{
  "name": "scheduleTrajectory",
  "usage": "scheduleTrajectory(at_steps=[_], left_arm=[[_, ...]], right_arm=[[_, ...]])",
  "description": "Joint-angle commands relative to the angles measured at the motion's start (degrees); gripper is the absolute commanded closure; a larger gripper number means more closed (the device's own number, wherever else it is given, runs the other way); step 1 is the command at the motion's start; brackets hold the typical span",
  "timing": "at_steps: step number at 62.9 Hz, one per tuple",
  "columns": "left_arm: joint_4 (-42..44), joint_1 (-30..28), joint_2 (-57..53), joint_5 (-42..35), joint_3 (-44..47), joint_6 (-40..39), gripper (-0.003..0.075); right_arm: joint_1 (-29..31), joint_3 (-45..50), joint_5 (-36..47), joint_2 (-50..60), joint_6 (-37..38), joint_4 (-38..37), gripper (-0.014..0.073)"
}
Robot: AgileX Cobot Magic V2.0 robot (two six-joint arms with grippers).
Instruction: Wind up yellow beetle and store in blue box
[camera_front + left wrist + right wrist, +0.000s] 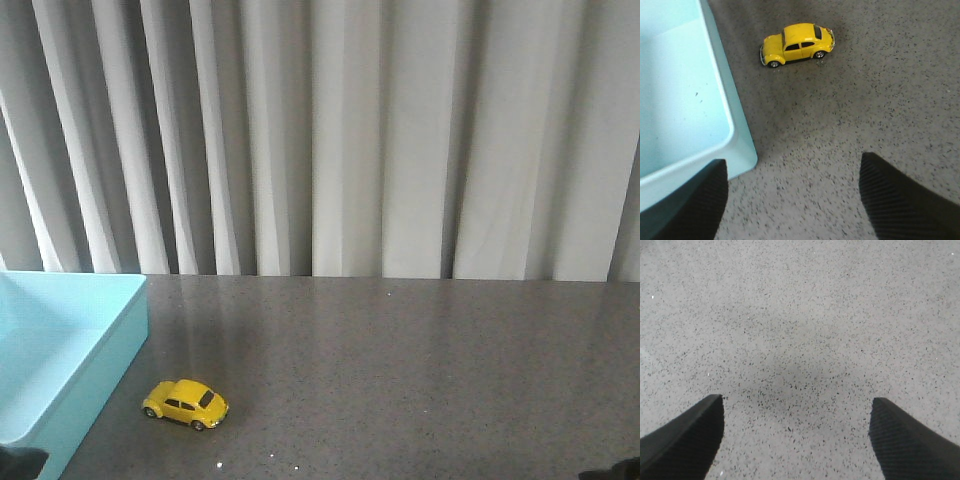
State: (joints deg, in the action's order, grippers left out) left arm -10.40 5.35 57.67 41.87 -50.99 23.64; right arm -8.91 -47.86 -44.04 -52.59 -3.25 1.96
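Yellow beetle [186, 403] on wheels near blue box [95, 352], left tool [790, 195] and right tool [796, 437] both spread apart, empty

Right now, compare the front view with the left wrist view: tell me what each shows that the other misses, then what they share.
Only the front view shows the pale curtain behind the table and the table's far edge. Only the left wrist view shows the left gripper, jaws spread wide and empty, one finger over the box's near corner. Both show the yellow beetle on its wheels on the speckled grey table, beside but apart from the empty blue box.
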Motion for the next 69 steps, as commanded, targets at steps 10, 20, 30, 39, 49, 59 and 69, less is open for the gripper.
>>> scheduleTrajectory(at_steps=[10, 20, 30, 39, 49, 59, 69], left_arm=[[-3.5, 0.0, 15.0, -4.9, -14.0, 22.5, 0.0199], [-5.8, 0.0, 24.8, -1.2, -22.5, 35.3, 0.0199], [-8.6, 0.0, 34.5, 6.1, -32.9, 39.6, 0.0199], [-8.5, 0.0, 42.5, 12.5, -41.0, 42.8, 0.0198], [-9.2, 0.0, 49.5, 15.8, -48.2, 44.7, 0.0194], [-9.4, 1.1, 55.0, 18.9, -54.3, 46.2, 0.0193], [-9.2, 2.1, 59.3, 19.8, -58.5, 47.3, 0.0177]], right_arm=[[0.0, -1.5, 1.9, 0.8, -0.3, -0.2, 0.0015], [0.0, -1.5, 1.9, 0.8, -0.3, -0.2, 0.0015], [0.0, -1.5, 1.9, 0.8, -0.3, -0.2, 0.0015], [0.0, -1.5, 1.9, 0.8, -0.3, -0.2, 0.0015], [0.0, -1.5, 1.9, 0.8, -0.3, -0.2, 0.0015], [0.0, -1.5, 1.9, 0.8, -0.3, -0.2, 0.0015], [0.0, -1.5, 1.8, 0.8, -0.3, -0.2, 0.0015]])
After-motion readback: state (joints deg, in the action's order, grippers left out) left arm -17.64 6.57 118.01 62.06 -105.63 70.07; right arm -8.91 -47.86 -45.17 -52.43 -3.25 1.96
